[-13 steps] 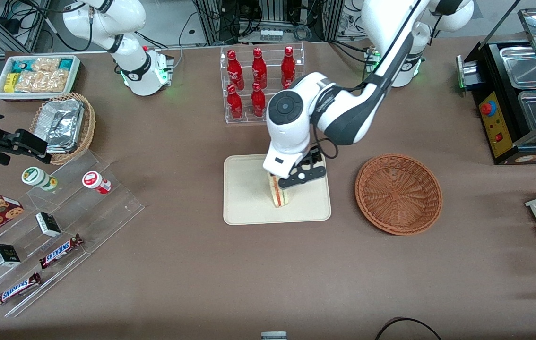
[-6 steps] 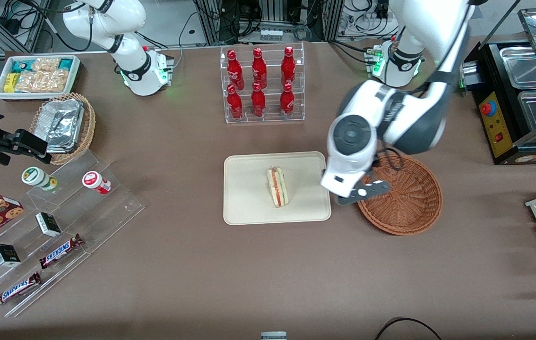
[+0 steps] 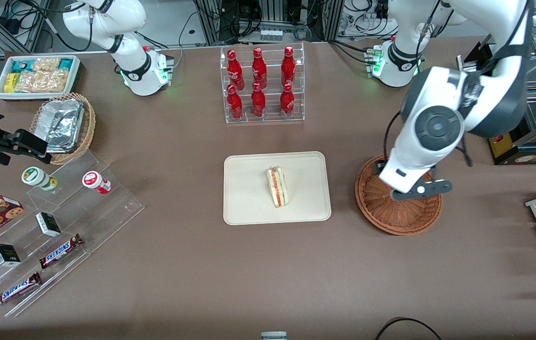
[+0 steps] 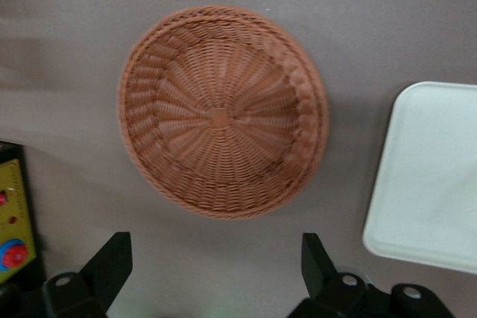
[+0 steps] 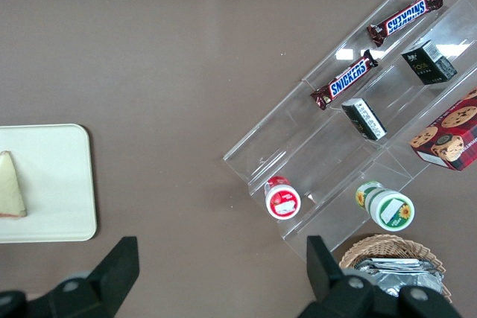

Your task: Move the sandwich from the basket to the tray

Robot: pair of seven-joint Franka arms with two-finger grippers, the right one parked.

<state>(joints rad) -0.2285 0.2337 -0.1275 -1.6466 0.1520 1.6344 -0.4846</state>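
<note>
The sandwich (image 3: pixel 277 187) lies on the tray (image 3: pixel 249 208), near its middle, with the red and green filling edge showing along its length; nothing touches it. A corner of the sandwich (image 5: pixel 10 185) also shows in the right wrist view, resting on the tray (image 5: pixel 59 184).

The tray sits in the middle of the table (image 3: pixel 202 274). Just beside it, toward the working arm's end, is the basket (image 3: pixel 398 219), with nothing inside; the two are close but apart. In the left wrist view the basket (image 4: pixel 222 109) shows its bare woven floor, and a rounded corner of the tray (image 4: pixel 428 184) lies next to it.

The gripper (image 3: pixel 414 189) hangs above the basket, well clear of the sandwich. Its fingers (image 4: pixel 112 262) are spread wide and hold nothing, with bare table between them.

Farther from the front camera than the tray stands a clear rack of red bottles (image 3: pixel 258 85). Toward the parked arm's end are a clear stepped stand (image 3: pixel 60 222) with chocolate bars (image 3: pixel 60 250) and small cups (image 3: pixel 95 182), a tan wicker basket of foil containers (image 3: pixel 62 125), and a white bin of snacks (image 3: pixel 36 75).
</note>
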